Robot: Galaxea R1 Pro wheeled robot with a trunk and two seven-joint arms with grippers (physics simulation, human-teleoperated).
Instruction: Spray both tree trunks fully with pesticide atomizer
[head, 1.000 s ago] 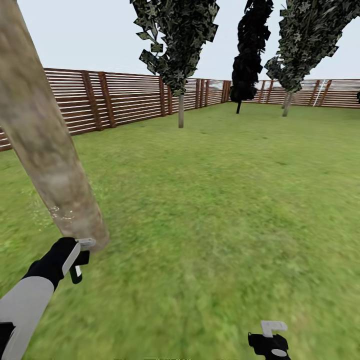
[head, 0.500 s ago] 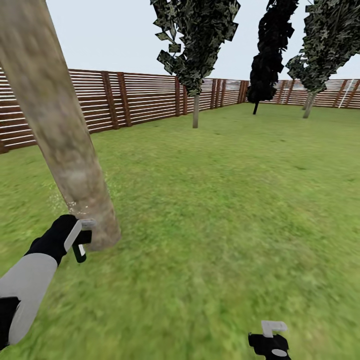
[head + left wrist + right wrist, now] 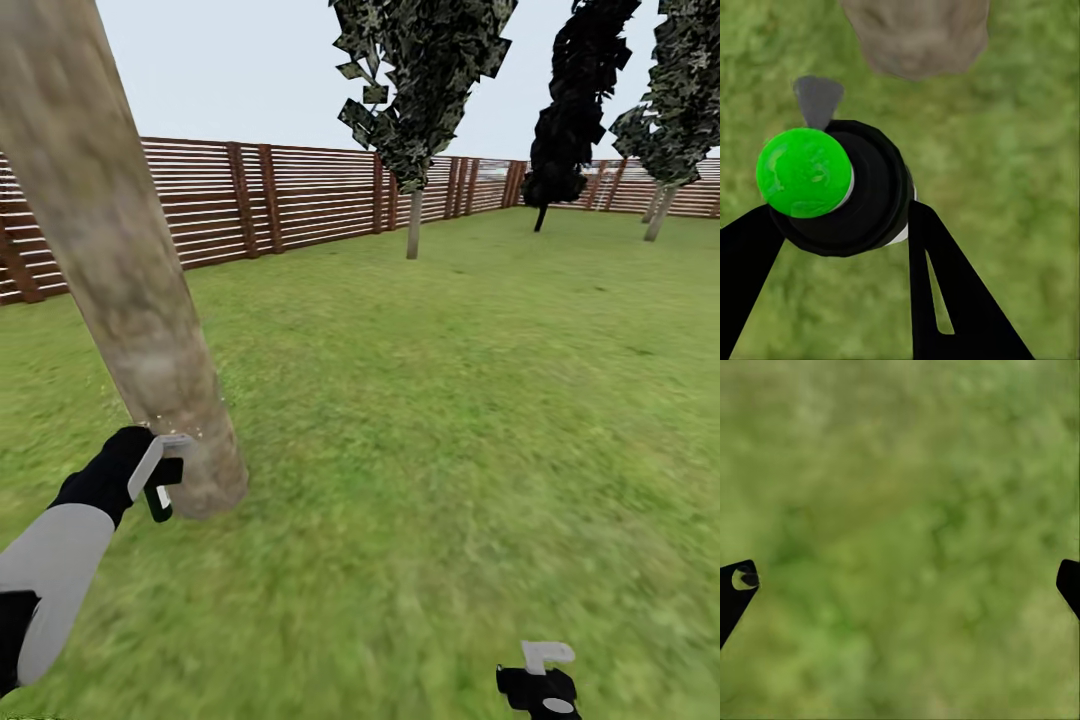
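Gripping the pesticide atomizer (image 3: 840,187) between its fingers, the left hand (image 3: 160,480) hovered right beside the base of the nearest tree trunk (image 3: 130,290). Low over the lawn (image 3: 450,400), the right hand (image 3: 540,670) was spread wide, holding nothing. Farther off, more trees (image 3: 420,90) stood before the wooden fence (image 3: 300,195).

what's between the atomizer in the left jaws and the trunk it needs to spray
Nothing visible. The left gripper holds the pesticide atomizer right by the base of the tree trunk, with only lawn showing between them.
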